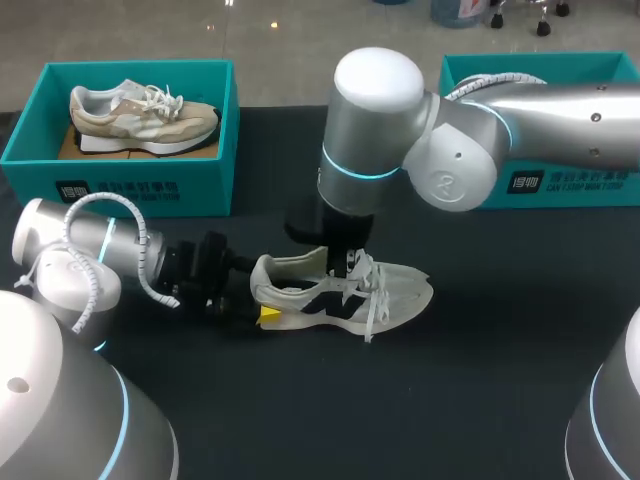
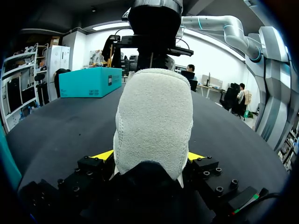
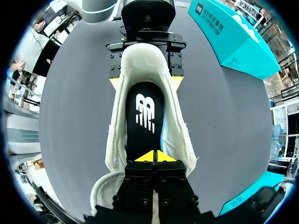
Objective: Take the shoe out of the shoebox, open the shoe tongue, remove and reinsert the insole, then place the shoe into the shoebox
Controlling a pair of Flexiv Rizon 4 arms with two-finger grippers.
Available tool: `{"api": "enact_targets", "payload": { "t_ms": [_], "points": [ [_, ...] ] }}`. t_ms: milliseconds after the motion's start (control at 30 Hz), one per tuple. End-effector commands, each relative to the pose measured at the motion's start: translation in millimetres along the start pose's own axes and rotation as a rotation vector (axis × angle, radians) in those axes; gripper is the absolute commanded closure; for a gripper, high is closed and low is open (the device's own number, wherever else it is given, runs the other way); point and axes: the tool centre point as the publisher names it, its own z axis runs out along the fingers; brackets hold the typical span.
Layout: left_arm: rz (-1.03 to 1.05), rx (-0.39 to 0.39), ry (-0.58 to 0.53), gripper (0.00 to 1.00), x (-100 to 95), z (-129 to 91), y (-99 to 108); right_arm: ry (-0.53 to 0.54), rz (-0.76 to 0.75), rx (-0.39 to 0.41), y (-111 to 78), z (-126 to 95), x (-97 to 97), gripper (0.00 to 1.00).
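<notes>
Black and smooth, the insole (image 3: 145, 116) lies inside the pale, fuzzy-textured shoe (image 1: 340, 295) on the dark table (image 1: 450, 380). The left end effector (image 2: 150, 156) clamps the rounded heel from both sides. The right end effector (image 3: 153, 156), tips closed together, is above the insole. Bracing the heel and working slowly should spare that pliant liner creases.

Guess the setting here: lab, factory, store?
Probably a robotics test bench: left arm and right arm work a sneaker on a black table, beside a teal shoebox holding a second sneaker.
</notes>
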Motion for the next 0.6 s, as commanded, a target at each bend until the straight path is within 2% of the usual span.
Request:
{"api": "enact_targets", "payload": {
  "t_ms": [33, 267, 600],
  "points": [
    [-0.001, -0.006, 0.001, 1.00, -0.9, 0.4, 4.6, 0.005, 0.008, -0.004, 8.4, 11.6, 0.4, 1.00],
    [-0.001, -0.006, 0.001, 1.00, -0.9, 0.4, 4.6, 0.002, 0.054, 0.018, 18.9, 24.9, 3.2, 1.00],
    [-0.001, -0.006, 0.001, 1.00, -0.9, 0.4, 4.6, -0.034, 0.186, 0.046, 13.3, 31.1, 3.7, 1.00]
  ]
}}
